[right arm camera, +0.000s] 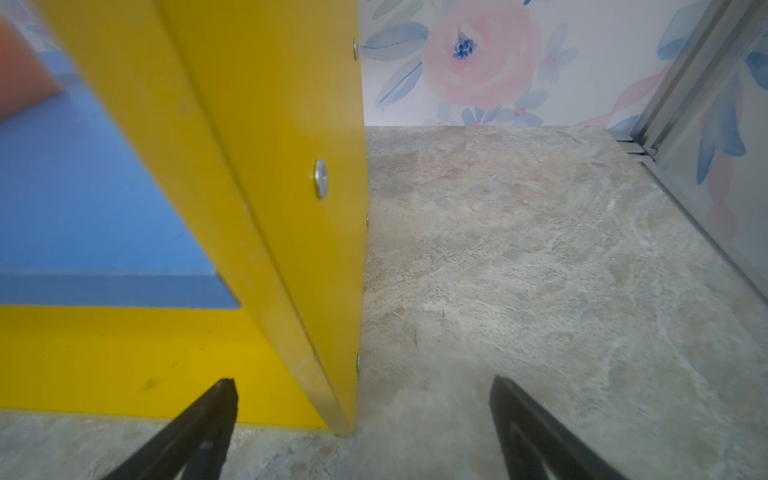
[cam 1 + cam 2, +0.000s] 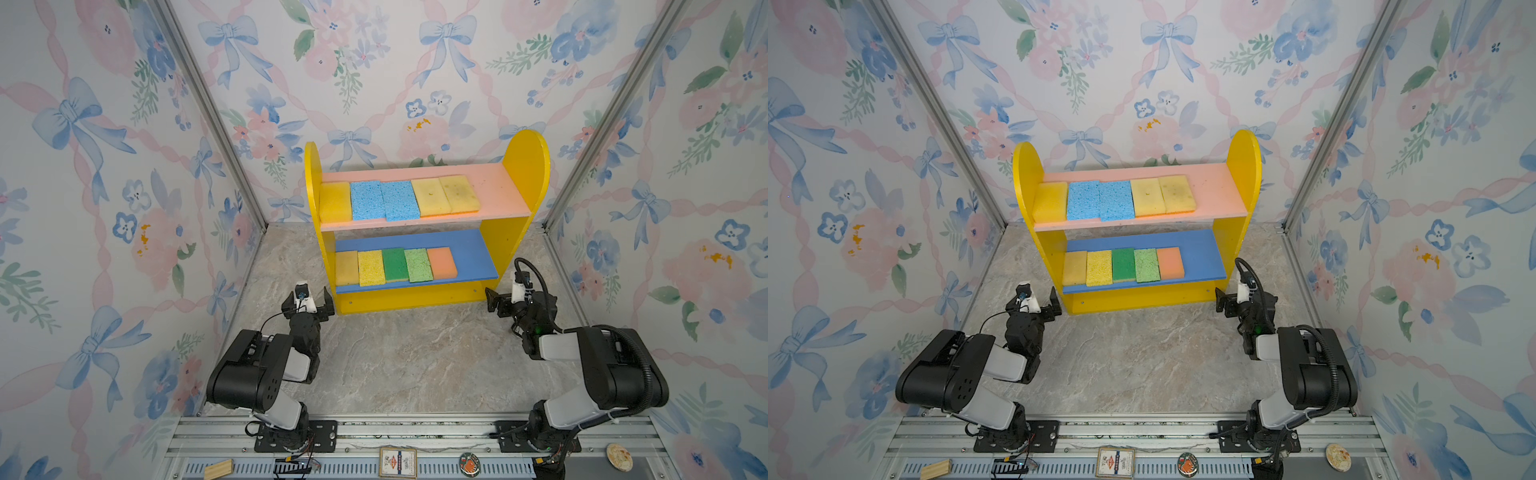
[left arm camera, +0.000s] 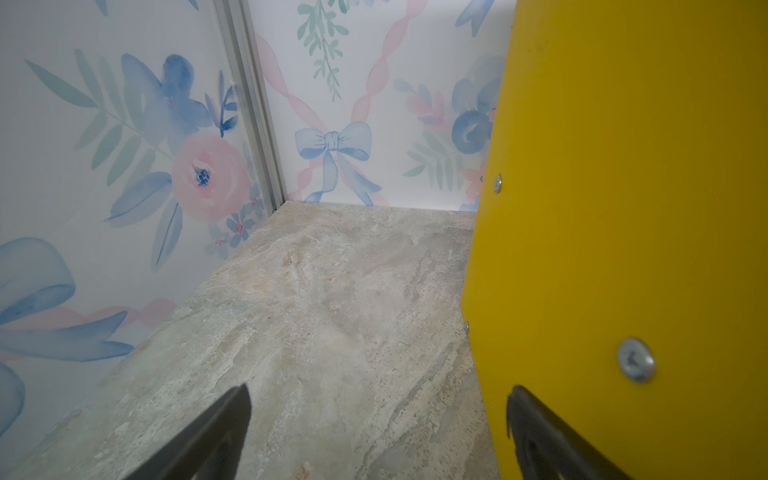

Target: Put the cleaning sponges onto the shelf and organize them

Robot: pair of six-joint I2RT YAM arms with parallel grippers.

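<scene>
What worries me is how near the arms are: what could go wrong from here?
1. The open left gripper sits close beside the shelf's side panel; swinging inward could shove the shelf.
2. The open right gripper faces the opposite panel's front edge; advancing could bump it.

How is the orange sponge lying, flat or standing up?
Flat: the orange sponge lies broad face up on the blue lower board.
</scene>
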